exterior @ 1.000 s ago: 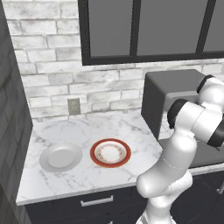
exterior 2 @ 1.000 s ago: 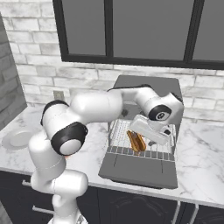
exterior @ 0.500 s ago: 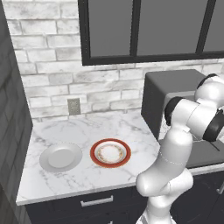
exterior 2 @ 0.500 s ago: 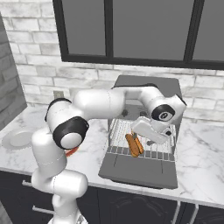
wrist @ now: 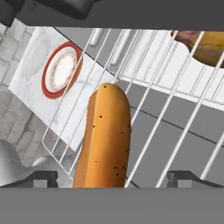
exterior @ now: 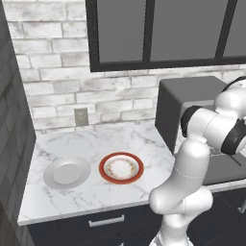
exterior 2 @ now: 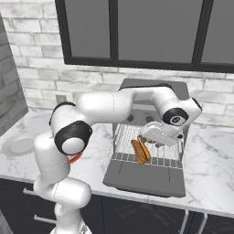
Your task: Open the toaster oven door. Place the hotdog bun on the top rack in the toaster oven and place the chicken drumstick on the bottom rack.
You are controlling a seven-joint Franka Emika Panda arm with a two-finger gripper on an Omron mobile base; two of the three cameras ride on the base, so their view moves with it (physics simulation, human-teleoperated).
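Bun (wrist: 107, 138) between open claw (wrist: 112, 178) tips

no readable txt, labels, brands or nos. on anything in view.

this was a home kitchen, rendered rather than filmed. a white marble surface (exterior: 91, 144) ran along a wall of pale grey brick (exterior: 53, 62), with dark cabinet drawers (exterior: 105, 222) and a metal pull below it. a black-framed window (exterior: 158, 33) sat above the surface, and an electrical outlet (exterior: 80, 116) was set in the brick. a dark grey toaster oven (exterior 2: 155, 87) stood on the surface with its door (exterior 2: 146, 176) folded down and a wire rack (exterior 2: 151, 151) drawn out, food lying on it. a plain grey plate (exterior: 66, 173) and a red-rimmed plate (exterior: 121, 168) lay side by side nearby.
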